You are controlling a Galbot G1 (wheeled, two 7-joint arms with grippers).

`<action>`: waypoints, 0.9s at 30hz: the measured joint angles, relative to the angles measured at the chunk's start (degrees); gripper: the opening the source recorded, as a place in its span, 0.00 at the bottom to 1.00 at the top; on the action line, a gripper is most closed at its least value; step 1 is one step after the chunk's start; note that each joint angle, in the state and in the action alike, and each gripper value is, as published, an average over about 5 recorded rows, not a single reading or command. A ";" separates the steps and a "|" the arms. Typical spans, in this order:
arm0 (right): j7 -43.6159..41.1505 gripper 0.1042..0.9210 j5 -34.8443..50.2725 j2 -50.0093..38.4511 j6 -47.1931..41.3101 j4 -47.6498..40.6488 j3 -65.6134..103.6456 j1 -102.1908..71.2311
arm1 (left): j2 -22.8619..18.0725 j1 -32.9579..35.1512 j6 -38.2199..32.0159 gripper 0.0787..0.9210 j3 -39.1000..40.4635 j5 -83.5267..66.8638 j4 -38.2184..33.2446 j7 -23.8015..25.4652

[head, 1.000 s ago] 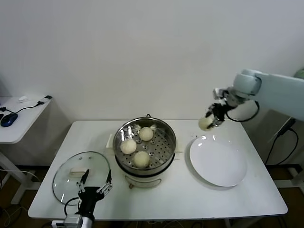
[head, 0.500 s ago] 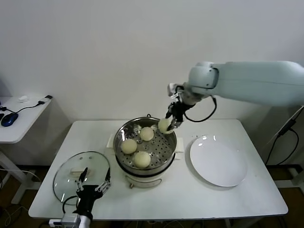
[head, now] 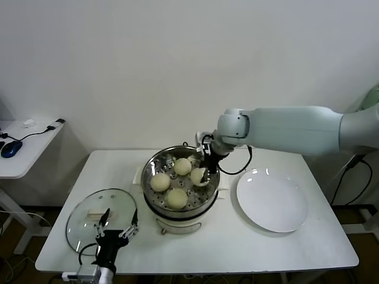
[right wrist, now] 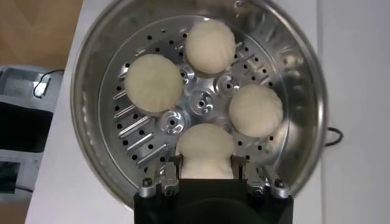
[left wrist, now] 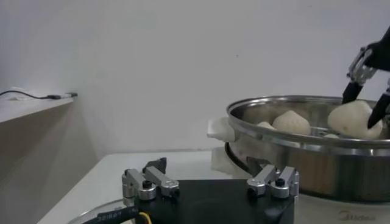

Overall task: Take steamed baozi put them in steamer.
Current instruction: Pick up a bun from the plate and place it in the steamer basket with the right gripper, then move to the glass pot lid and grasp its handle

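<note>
White surface [head: 237, 236] carries the steamer [head: 207, 195]; inside it the right end effector [head: 203, 173] grasps the fourth steamed baozi [head: 198, 176] beside three others, while the left end effector [head: 117, 231] hangs released near the glass lid [head: 83, 219].

Open left tool [left wrist: 210, 182] beside steamer [left wrist: 304, 161]; right tool [left wrist: 367, 85] gripping baozi [left wrist: 353, 119].

Lab (bare wall, side desk [head: 26, 151], mouse [head: 10, 148]).
</note>
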 measured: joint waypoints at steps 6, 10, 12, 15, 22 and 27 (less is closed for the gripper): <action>-0.02 0.55 -1.22 0.87 -0.02 -1.07 0.42 -1.50 | 0.10 0.09 -0.03 0.88 -0.08 0.13 -0.08 -0.01; -0.58 0.56 -1.56 1.00 0.30 -1.26 0.31 -1.67 | 0.12 0.24 -0.03 0.88 -0.26 0.17 -0.29 -0.03; -0.94 0.60 -1.71 0.97 0.55 -1.30 0.25 -1.66 | 0.12 0.29 -0.03 0.88 -0.31 0.17 -0.37 -0.04; -1.53 0.69 -1.87 0.78 0.99 -1.47 0.32 -1.60 | 0.12 0.37 -0.02 0.88 -0.31 0.17 -0.56 -0.06; -3.10 0.87 -1.32 -0.29 2.78 -2.35 1.76 -0.67 | 0.11 0.70 0.05 0.88 -0.31 0.20 -1.12 -0.09; -2.79 0.88 0.22 -2.02 3.76 -3.00 4.44 -0.14 | 0.07 0.76 0.09 0.88 -0.45 0.18 -1.54 -0.22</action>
